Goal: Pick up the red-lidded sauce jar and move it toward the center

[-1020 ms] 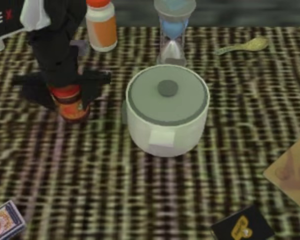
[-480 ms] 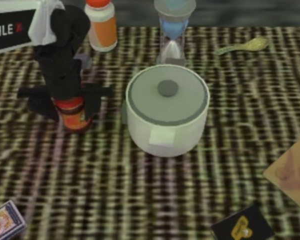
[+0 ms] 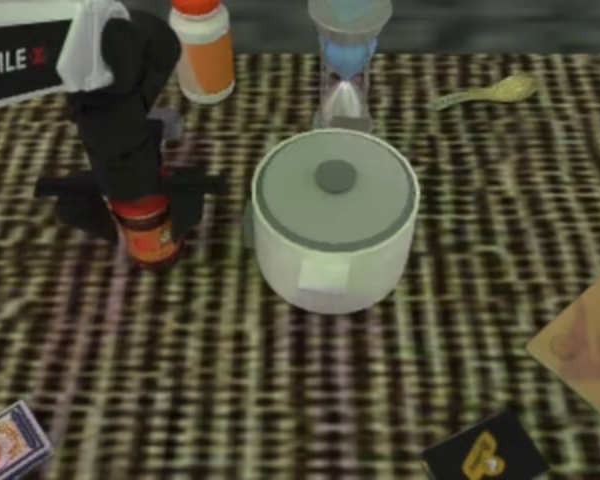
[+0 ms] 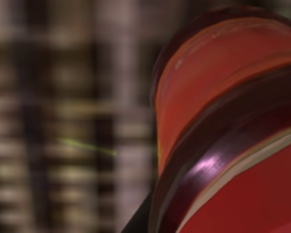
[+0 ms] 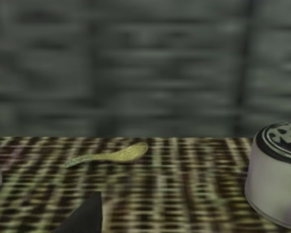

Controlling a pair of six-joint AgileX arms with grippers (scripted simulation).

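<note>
Gripping the jar [image 3: 148, 232] from above: left gripper [image 3: 130, 200], clenched on its red lid, left of white pot [image 3: 334, 222]. Right arm out of top view.

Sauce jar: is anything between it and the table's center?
Yes. The white pot stands at the center, right of the sauce jar, which sits between the left tool's fingers. A straight path toward the center meets the pot's side; the mat in front of the pot is bare.

The jar [image 4: 223, 141] looks glossy like glass; the counter [image 3: 280, 400] wears rough woven cloth; the pot [image 3: 335, 225] is matt.
</note>
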